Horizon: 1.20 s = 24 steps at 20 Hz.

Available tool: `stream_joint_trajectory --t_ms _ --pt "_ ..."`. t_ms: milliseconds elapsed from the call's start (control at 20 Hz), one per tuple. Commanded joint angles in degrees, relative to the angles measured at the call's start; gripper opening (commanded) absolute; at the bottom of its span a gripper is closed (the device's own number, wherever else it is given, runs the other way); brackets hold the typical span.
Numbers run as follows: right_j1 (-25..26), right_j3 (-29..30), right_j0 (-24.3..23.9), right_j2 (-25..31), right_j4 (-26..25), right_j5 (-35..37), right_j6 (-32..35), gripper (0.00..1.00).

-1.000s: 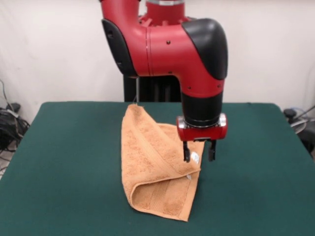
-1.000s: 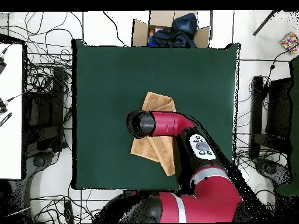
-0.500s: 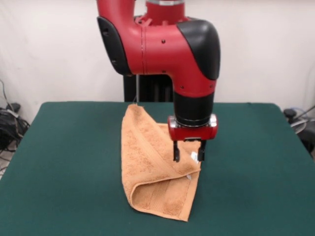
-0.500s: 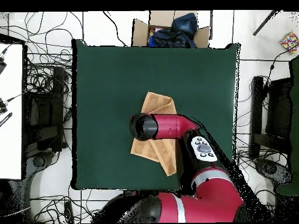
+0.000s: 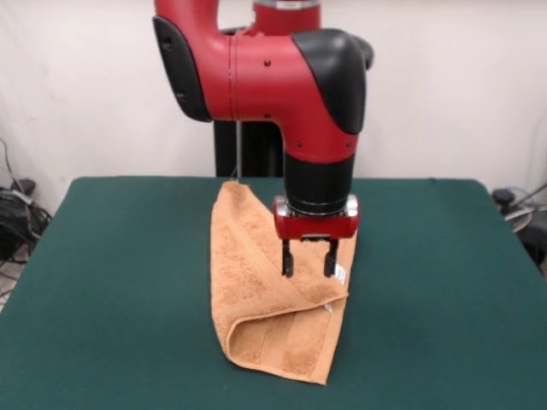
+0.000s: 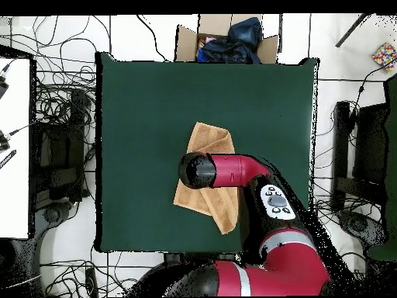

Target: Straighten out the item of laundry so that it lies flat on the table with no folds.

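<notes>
Now farther left over the folded towel (image 5: 265, 290) on the bench (image 5: 111, 282), arm's jaws (image 5: 307, 260) apart, empty.

The red and black arm comes down from above in the front view, its last link vertical and the wrist pointing straight down. The tool (image 5: 307, 259) hangs below a red collar, its two dark fingers (image 5: 288, 258) parted with a clear gap between them, holding nothing. From overhead, the arm reaches from the base toward the middle, hiding the tool.
</notes>
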Motion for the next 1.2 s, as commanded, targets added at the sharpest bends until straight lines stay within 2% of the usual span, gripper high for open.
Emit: stream_joint_trajectory --t_ms 50,600,950,1200 --pt "-0.7 0.1 0.5 -1.6 -2.1 -2.0 5.5 1.00" --pt "1.1 0.1 2.7 -2.4 -1.6 -4.4 7.8 1.00" --pt "4.6 -1.4 4.0 -3.3 -1.0 -7.1 8.9 1.00" --pt "4.7 -0.9 4.5 -4.0 -0.4 -7.9 8.7 1.00"
